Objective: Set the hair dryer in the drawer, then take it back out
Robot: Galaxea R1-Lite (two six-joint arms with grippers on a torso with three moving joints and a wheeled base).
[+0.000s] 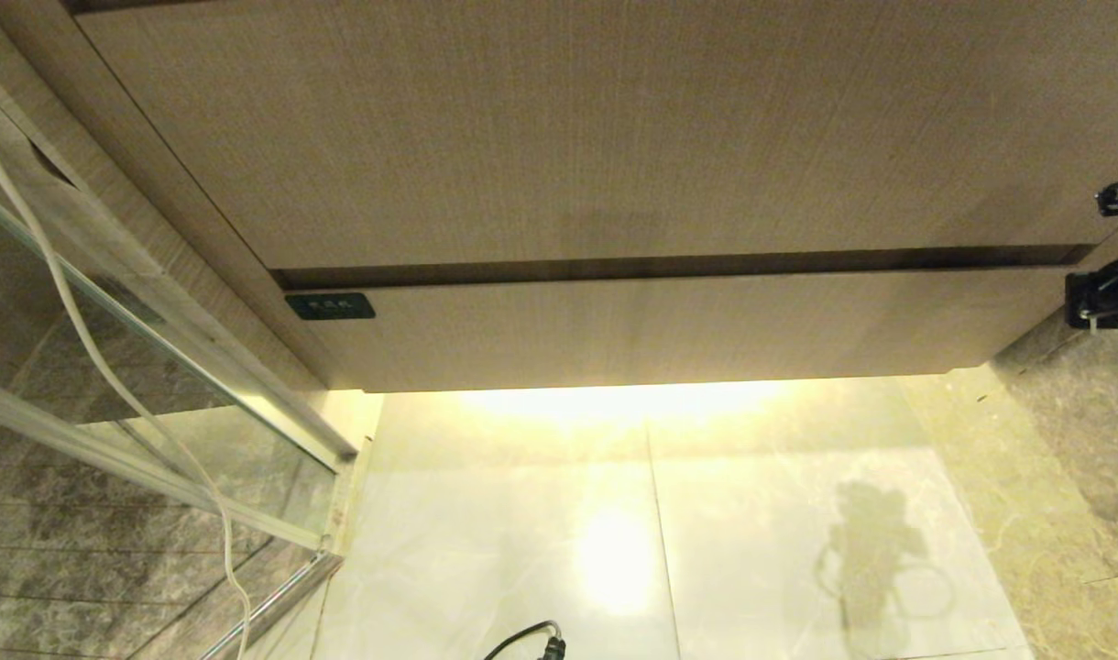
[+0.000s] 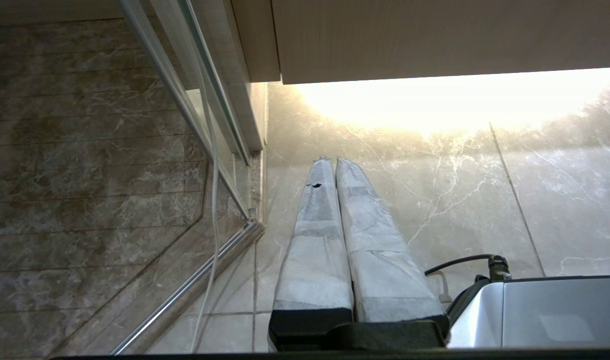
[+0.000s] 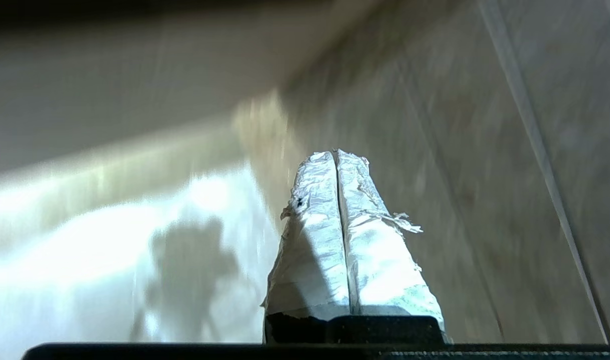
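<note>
A: Zero hair dryers visible in any view, so I can't tell where it is. The drawer (image 1: 669, 325) is pushed flush, wood-grain front with the small dark label (image 1: 329, 306) at its left end, under the taller panel (image 1: 568, 128).

B: And the grippers?

A: Right gripper (image 3: 336, 156) has its taped fingers pressed together on nothing, out by the darker brown tiles at the drawer's right end. Left gripper (image 2: 332, 161) is the same, closed and empty, beside the glass shower door (image 2: 195, 115). A white cord (image 1: 82, 339) runs down that glass.
</note>
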